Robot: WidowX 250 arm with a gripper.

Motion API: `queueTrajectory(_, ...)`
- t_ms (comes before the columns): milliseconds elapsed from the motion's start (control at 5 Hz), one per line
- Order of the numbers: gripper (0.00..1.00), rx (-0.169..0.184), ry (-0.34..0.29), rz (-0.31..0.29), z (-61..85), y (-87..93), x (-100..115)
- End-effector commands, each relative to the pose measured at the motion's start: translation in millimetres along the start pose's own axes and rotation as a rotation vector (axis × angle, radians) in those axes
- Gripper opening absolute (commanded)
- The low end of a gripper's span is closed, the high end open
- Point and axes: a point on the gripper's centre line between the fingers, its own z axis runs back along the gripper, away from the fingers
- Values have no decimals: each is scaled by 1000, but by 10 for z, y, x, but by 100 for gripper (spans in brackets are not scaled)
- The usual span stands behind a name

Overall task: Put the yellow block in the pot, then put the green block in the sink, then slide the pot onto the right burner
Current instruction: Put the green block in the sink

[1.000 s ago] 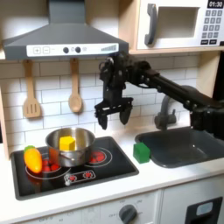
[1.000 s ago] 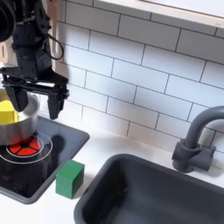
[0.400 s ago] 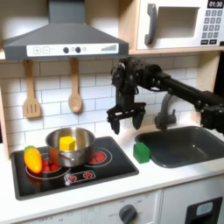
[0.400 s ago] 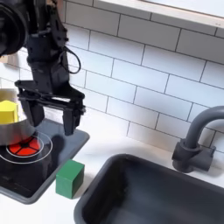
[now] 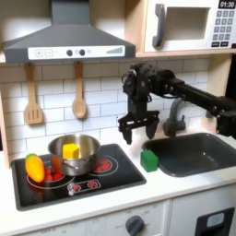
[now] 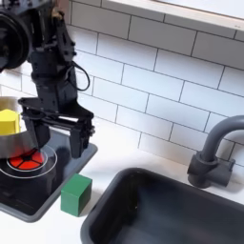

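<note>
The gripper point(image 5: 139, 130) hangs above the white counter with its fingers spread apart and nothing between them, pointing down; in the second exterior view the gripper point(image 6: 57, 143) hovers over the right edge of the black stove top point(image 6: 29, 195), above and slightly left of the green block point(image 6: 76, 193).

The yellow block point(image 5: 70, 149) sits inside the pot point(image 5: 74, 155), which stands on the stove top point(image 5: 78, 180) between the two burners in the first exterior view. In the second exterior view the yellow block point(image 6: 8, 122) shows at the picture's left edge inside the pot point(image 6: 19, 141), with a red burner ring point(image 6: 23, 162) just in front of it.

The green block point(image 5: 148, 160) rests on the counter between the stove top and the sink point(image 5: 189, 153), close to the sink's left rim in the first exterior view. In the second exterior view the sink point(image 6: 172, 214) lies to the right of the block, with the dark faucet point(image 6: 212, 152) at its far side.

An orange toy with a green end point(image 5: 34, 167) lies on the stove top to the left of the pot. Two wooden utensils point(image 5: 33, 97) hang on the tiled wall behind.
</note>
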Motion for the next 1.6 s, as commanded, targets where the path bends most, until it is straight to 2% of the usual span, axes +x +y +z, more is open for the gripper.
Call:
queueTrajectory(0,100,-12,36,-38,-92,-145,-105)
queueTrajectory(200,100,7,59,-42,-156,-172,-138)
queueTrajectory(400,100,-2,74,-44,-168,-233,-123)
queueTrajectory(600,100,4,94,-33,-189,-207,-143)
queueTrajectory(1200,100,31,166,-23,-391,-162,-174)
queueTrajectory(1400,100,41,167,-52,-442,-201,-162)
